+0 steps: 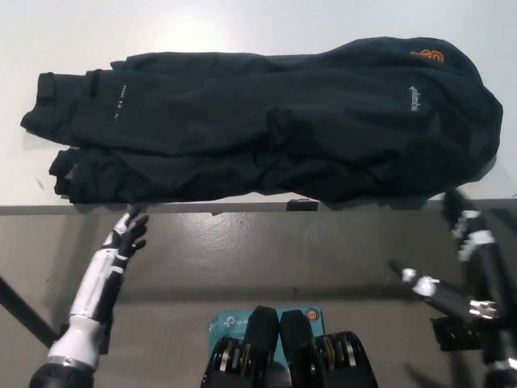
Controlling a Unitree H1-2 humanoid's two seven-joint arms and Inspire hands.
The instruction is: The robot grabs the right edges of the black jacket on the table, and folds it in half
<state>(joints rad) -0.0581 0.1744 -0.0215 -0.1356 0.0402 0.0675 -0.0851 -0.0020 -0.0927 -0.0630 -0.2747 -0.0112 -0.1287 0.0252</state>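
Both hands, left hand point(129, 234) and right hand point(464, 218), are being held open, empty; the soft, limp black jacket point(266, 121) is best gripped at its right edge.

We saw the black jacket point(275, 129) lying spread lengthwise across the white worktop point(242, 24), reaching almost from its left side to its right. Its fabric was rumpled, with creases through the middle. The right end was broad and rounded, bearing a small orange mark near the far edge and a short line of pale lettering below that. The left end was narrower, layered in folds. Its near edge lay along the worktop's front edge.
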